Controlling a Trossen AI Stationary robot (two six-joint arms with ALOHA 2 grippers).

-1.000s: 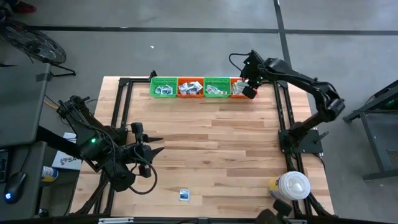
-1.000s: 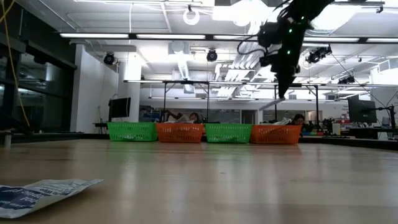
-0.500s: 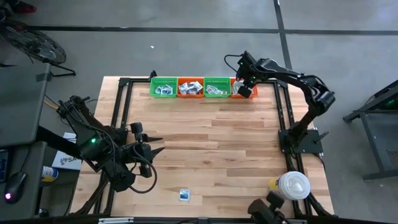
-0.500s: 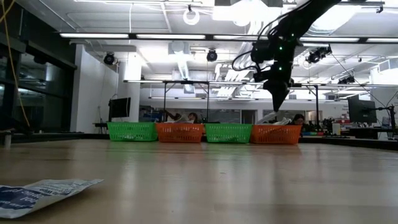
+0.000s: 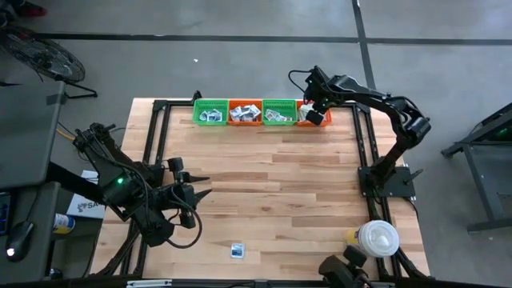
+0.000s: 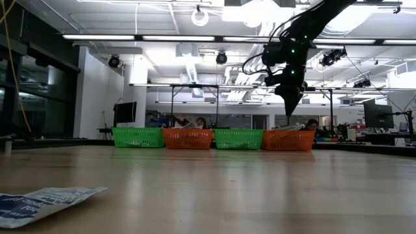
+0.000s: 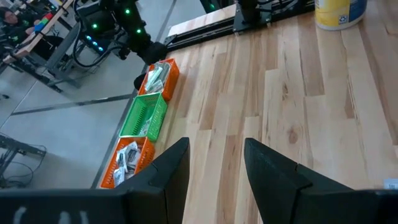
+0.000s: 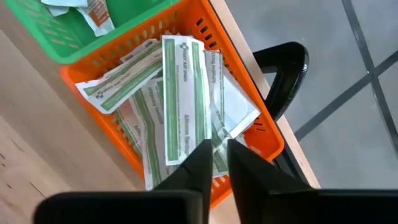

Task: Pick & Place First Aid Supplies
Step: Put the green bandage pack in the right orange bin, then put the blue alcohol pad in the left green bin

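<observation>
Four baskets stand in a row at the far edge, holding first aid supplies. My right gripper (image 5: pixel 318 117) points down over the rightmost orange basket (image 5: pixel 308 114), fingers a narrow gap apart (image 8: pixel 216 155). A pale-green striped strip (image 8: pixel 183 99) lies on top of that basket's pile of packets, its near end beside my fingertips and apart from them. One white packet with dark marks (image 5: pixel 237 250) lies flat near the front edge. My left gripper (image 5: pixel 204 186) hangs open above the table's left side, with nothing between its fingers (image 7: pixel 214 168).
To the left of the orange basket stand a green basket (image 5: pixel 279 112), an orange one (image 5: pixel 245 112) and a green one (image 5: pixel 210 112). A big white round container (image 5: pixel 378 238) stands at the near right corner. Black frame rails run along the table's sides. Bare wood lies between the arms.
My right gripper has come down and slightly left over the rightmost orange basket, then stopped. The pale packet under its fingertips has sunk from sticking up above the basket's rim to lying low on the pile.
</observation>
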